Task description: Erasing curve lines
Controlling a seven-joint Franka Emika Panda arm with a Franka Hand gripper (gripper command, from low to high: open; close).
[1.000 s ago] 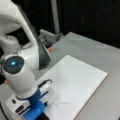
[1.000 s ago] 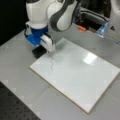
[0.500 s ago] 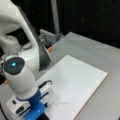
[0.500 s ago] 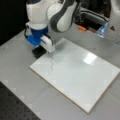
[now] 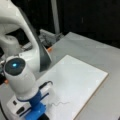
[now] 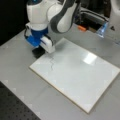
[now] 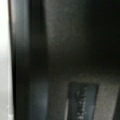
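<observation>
Gripper (image 6: pixel 37 51) is seen low at the board (image 6: pixel 82 75) corner, with a black block under it; whether the block is grasped cannot be told. The curve lines (image 6: pixel 51 62) remain drawn just beside it (image 5: pixel 58 103).

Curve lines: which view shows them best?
A front view shows the curve lines best: whole, dark against the whiteboard, just beside the gripper. In a front view they look fainter, near the bottom edge. The wrist view shows none.
</observation>
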